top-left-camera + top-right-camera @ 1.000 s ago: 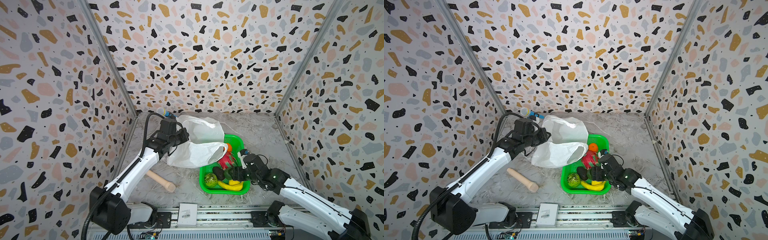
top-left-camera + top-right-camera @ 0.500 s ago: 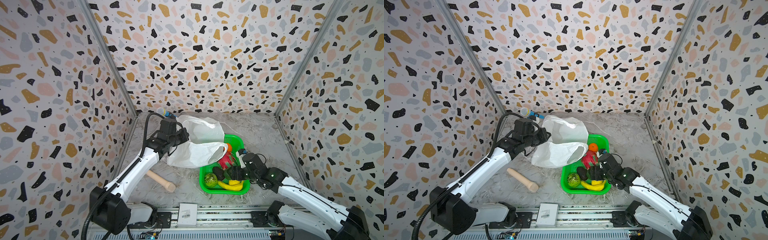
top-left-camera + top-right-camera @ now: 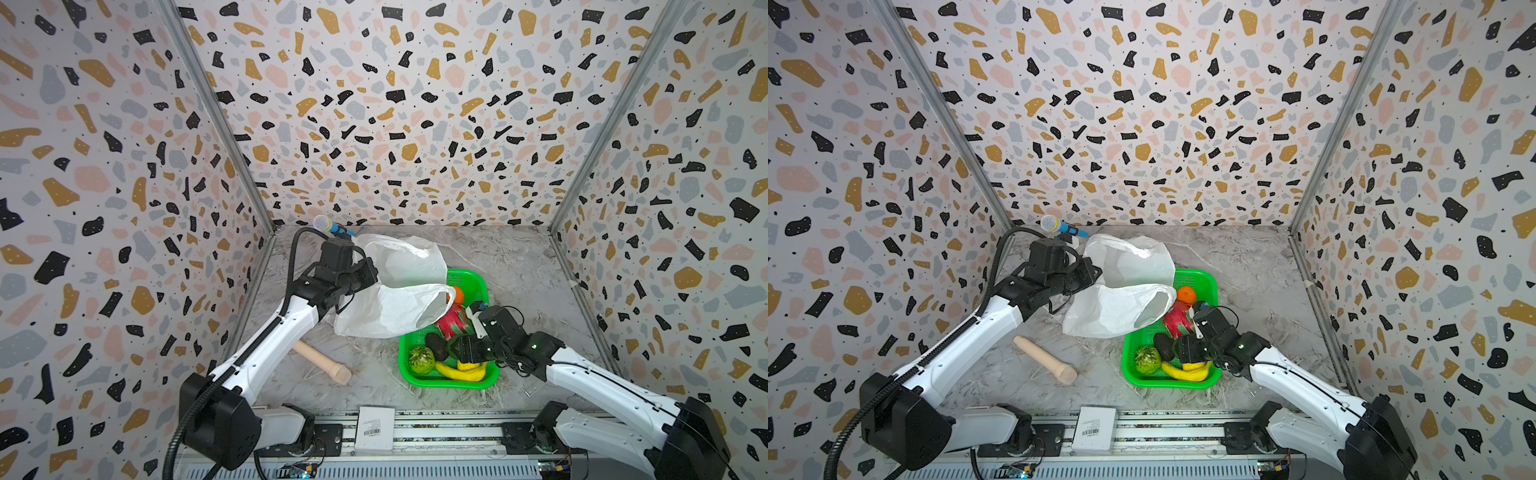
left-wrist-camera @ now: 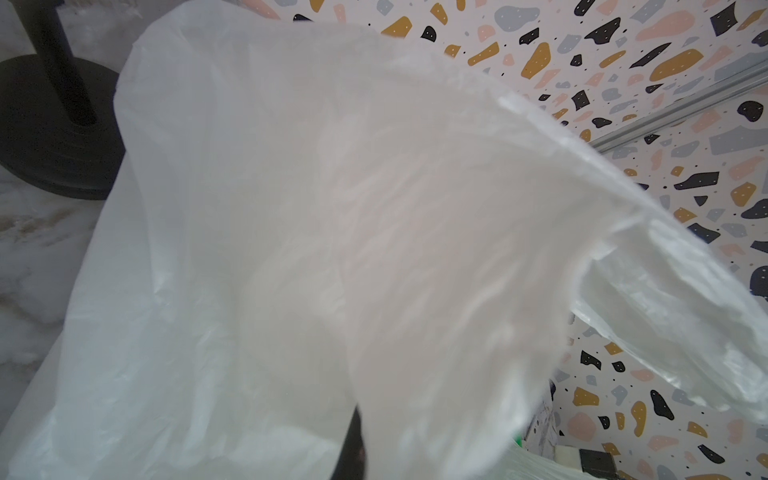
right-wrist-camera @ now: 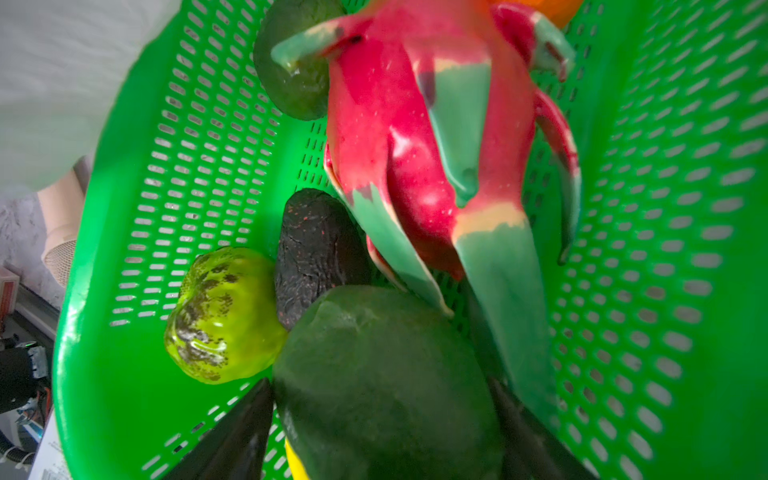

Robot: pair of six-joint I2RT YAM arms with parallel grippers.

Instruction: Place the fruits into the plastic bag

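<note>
My left gripper (image 3: 368,274) (image 3: 1094,272) is shut on the white plastic bag (image 3: 390,309) (image 3: 1113,309), holding it up with its mouth sagging over the basket's far-left corner. The bag (image 4: 332,208) fills the left wrist view and hides all but one dark finger (image 4: 353,453). My right gripper (image 3: 455,349) (image 3: 1179,351) (image 5: 380,386) is low in the green basket (image 3: 473,278), its jaws wide and pressed on both sides of a round green fruit (image 5: 374,332). Around it lie the dragon fruit (image 3: 453,322) (image 5: 415,145), avocado (image 3: 436,345) (image 5: 316,249), bumpy green fruit (image 3: 420,359) (image 5: 224,316), banana (image 3: 459,372) and orange (image 3: 457,294).
A beige wooden cylinder (image 3: 322,361) (image 3: 1044,359) lies on the marble floor left of the basket. A microphone (image 3: 330,226) on a black stand (image 4: 50,124) stands at the back left. A white box (image 3: 376,428) sits on the front rail. Terrazzo walls close in three sides.
My right gripper has edged a little to the left inside the basket. The left arm and the bag have stayed put.
</note>
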